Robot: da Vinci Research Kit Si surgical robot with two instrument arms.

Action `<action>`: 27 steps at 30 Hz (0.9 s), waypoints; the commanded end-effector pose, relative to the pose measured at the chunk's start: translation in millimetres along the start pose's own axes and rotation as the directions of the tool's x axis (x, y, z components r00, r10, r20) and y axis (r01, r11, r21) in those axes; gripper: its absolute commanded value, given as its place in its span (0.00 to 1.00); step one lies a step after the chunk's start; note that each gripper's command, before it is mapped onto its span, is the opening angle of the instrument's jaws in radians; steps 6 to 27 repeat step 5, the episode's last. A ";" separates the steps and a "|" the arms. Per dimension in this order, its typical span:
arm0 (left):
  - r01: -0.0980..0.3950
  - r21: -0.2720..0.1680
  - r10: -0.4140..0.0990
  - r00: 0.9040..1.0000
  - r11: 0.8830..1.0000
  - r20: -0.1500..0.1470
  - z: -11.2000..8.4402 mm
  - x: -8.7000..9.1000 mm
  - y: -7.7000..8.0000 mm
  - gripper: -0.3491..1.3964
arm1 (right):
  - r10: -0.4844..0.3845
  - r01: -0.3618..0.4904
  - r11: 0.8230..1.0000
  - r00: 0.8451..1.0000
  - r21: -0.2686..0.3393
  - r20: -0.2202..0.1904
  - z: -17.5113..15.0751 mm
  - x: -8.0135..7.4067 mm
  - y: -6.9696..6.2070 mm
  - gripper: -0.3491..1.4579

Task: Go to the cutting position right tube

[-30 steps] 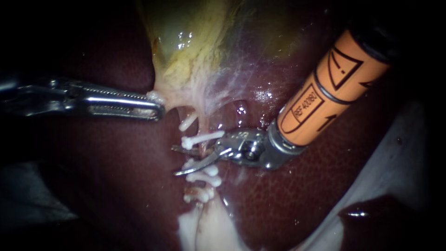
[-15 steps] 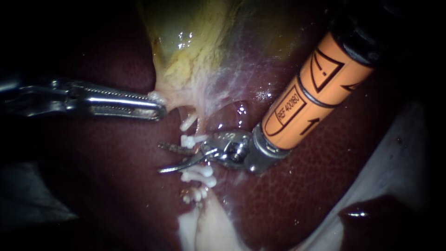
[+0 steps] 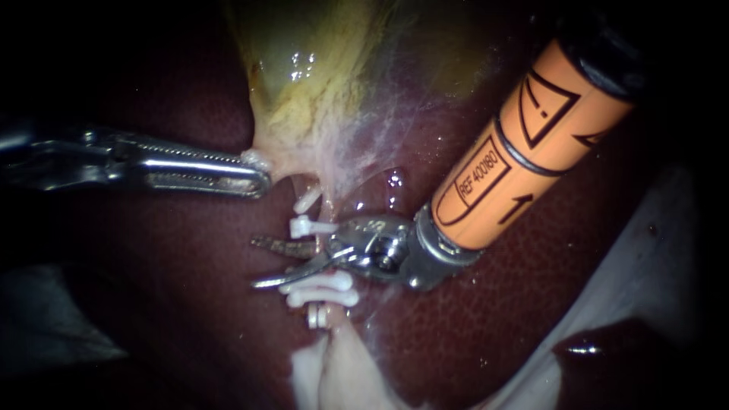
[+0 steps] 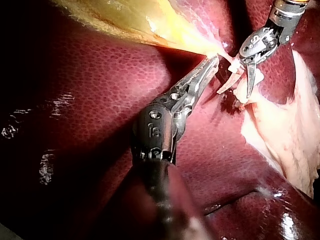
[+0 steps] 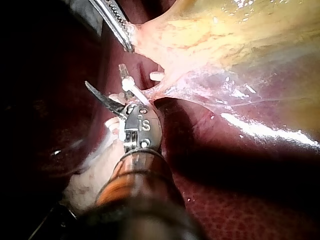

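R instrument [image 3: 255, 263] has its blades apart w/ nothing gripped. The tube [image 3: 325, 206] crosses the gap close to the hinge, btw the upper clip [image 3: 310, 225] just beside one blade and the lower clips [image 3: 323, 282] at or touching the other. Can't tell from the endoscope view whether this is the right tube. L instrument [image 3: 258, 181] has jaws closed on the gallbladder [image 3: 304, 83] edge, holding it stretched, apart from the blades.

Risks, as I judge:
- Margin is thin on both sides. A small drift along the tube puts a blade on a clip, which could loosen it or block the cut.
- Blade tips reach past the tube over the liver [image 3: 190, 304]. Dipping them would score it.
- If the L hold slips, the tube slackens & may leave the gap.

Room: open beyond the tips & back along the shaft. It's tight along the tube both ways, w/ liver directly under. A further clip [image 3: 307, 199] sits toward the gallbladder, past the upper clip.
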 end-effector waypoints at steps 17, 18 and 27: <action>0.000 -0.001 0.000 1.000 1.000 0.000 0.0 0.0 -0.1 0.00 | -0.001 0.001 1.000 1.000 -0.001 0.000 -0.1 -0.1 0.2 0.99; 0.000 -0.001 0.000 1.000 1.000 0.000 0.0 0.0 -0.1 0.00 | -0.001 0.001 1.000 1.000 -0.001 0.000 -0.1 -0.1 0.2 0.99; 0.000 -0.001 0.000 1.000 1.000 0.000 0.0 0.0 -0.1 0.00 | -0.001 0.001 1.000 1.000 -0.001 0.000 -0.1 -0.1 0.2 0.99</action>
